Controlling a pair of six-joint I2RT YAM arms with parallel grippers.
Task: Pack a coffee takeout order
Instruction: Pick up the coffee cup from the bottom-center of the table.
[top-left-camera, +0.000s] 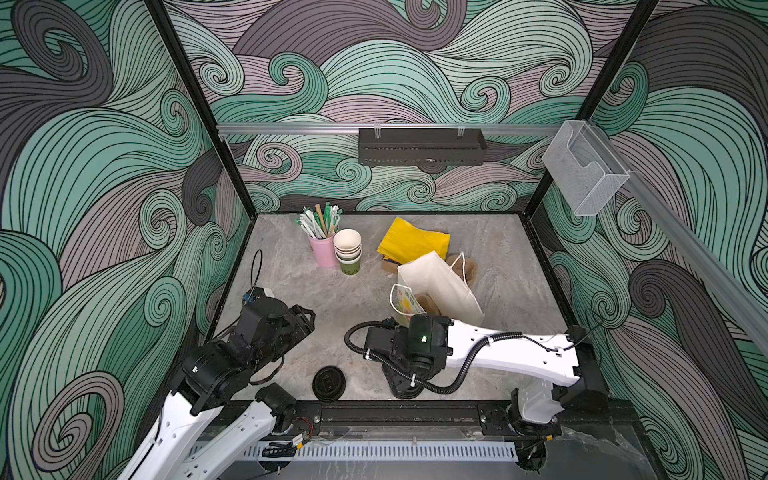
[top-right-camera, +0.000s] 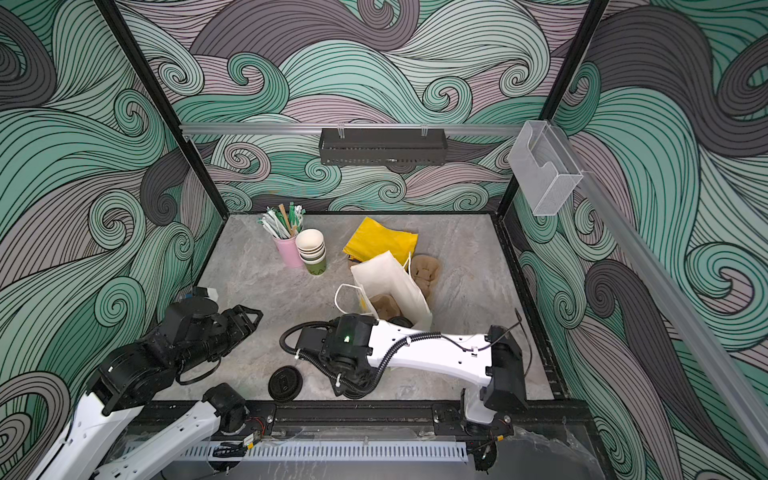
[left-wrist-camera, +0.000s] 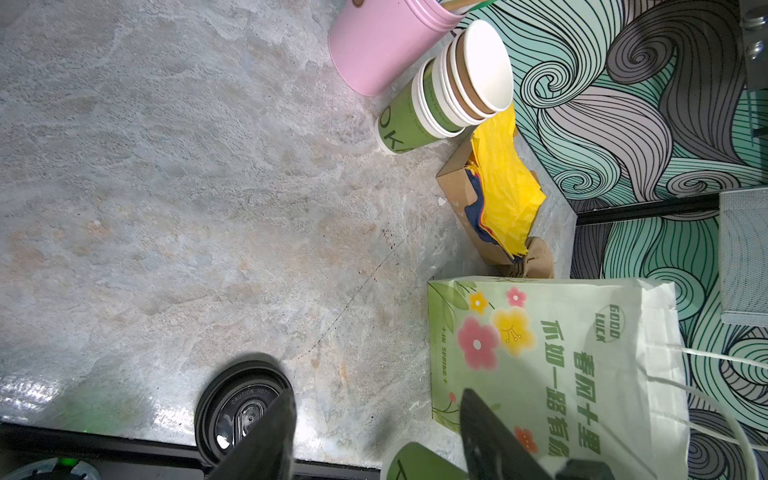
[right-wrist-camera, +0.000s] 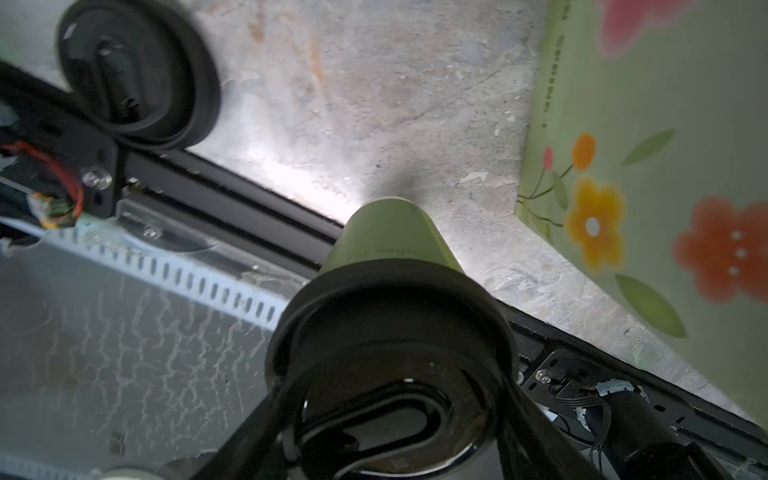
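Note:
A green cup (right-wrist-camera: 386, 232) with a black lid (right-wrist-camera: 386, 332) is held just above the table near its front edge, next to the paper bag (top-left-camera: 436, 286). My right gripper (right-wrist-camera: 395, 382) lifts it, one finger pressed on each side of the lid's rim. The right arm hides this cup in both top views. A loose black lid (top-left-camera: 329, 383) lies flat by the front edge. My left gripper (left-wrist-camera: 374, 415) hovers open and empty at the left (top-left-camera: 305, 320). A stack of green cups (top-left-camera: 348, 253) and yellow napkins (top-left-camera: 413, 241) sit at the back.
A pink cup of wrapped straws (top-left-camera: 323, 249) stands beside the cup stack. The floral bag (left-wrist-camera: 561, 365) stands open with a brown pulp carrier (top-right-camera: 384, 305) inside. Another brown carrier (top-right-camera: 424, 270) lies behind it. A black rail (right-wrist-camera: 249, 199) borders the front edge.

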